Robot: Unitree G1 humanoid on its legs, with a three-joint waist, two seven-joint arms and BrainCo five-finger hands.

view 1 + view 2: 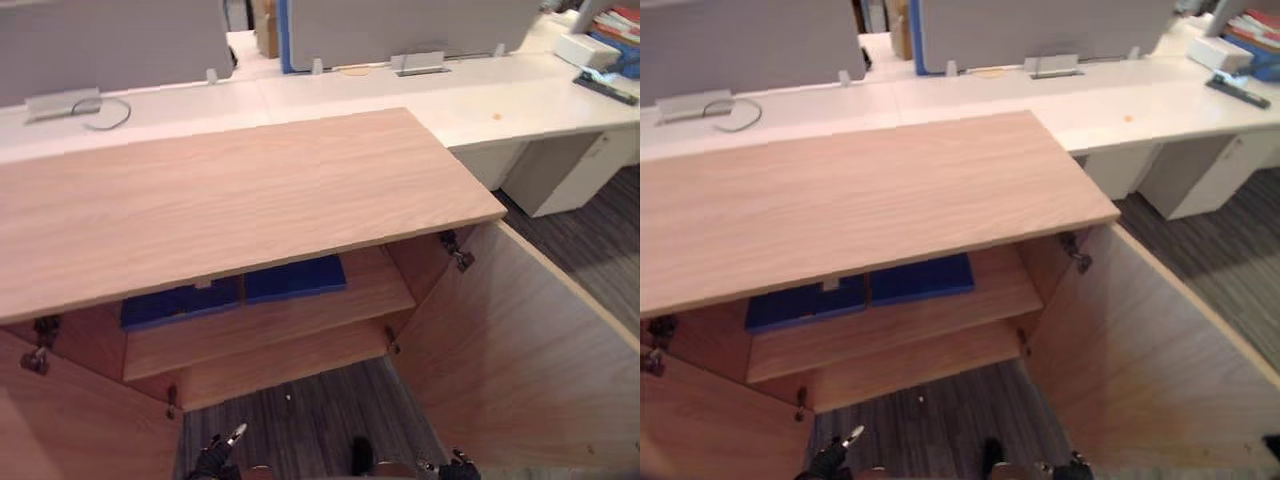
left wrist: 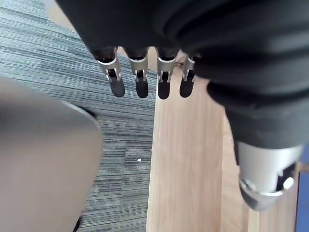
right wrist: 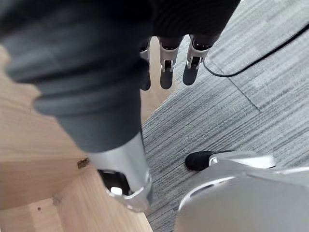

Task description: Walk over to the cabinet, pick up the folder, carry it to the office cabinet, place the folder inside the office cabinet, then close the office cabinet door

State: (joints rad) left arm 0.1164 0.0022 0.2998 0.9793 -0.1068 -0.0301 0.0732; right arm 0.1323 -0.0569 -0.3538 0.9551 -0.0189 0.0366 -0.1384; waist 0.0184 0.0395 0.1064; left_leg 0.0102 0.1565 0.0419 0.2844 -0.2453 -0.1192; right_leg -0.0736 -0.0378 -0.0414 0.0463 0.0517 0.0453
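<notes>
Left robot hand (image 2: 138,79) hangs low over the carpet (image 1: 300,420) in front of the cabinet (image 1: 230,200), fingers straight and slack, holding nothing. Right robot hand (image 3: 166,67) is just the same, near the right door (image 1: 520,340). That one and the left door (image 1: 60,430) both stand wide, which is why you can see the shelf (image 1: 300,315). Two blue folders (image 1: 295,278) lie flat on it, side by side, tucked under the top, so placing looks done to me. Your hands are free and low, well set for pushing the panels shut.
</notes>
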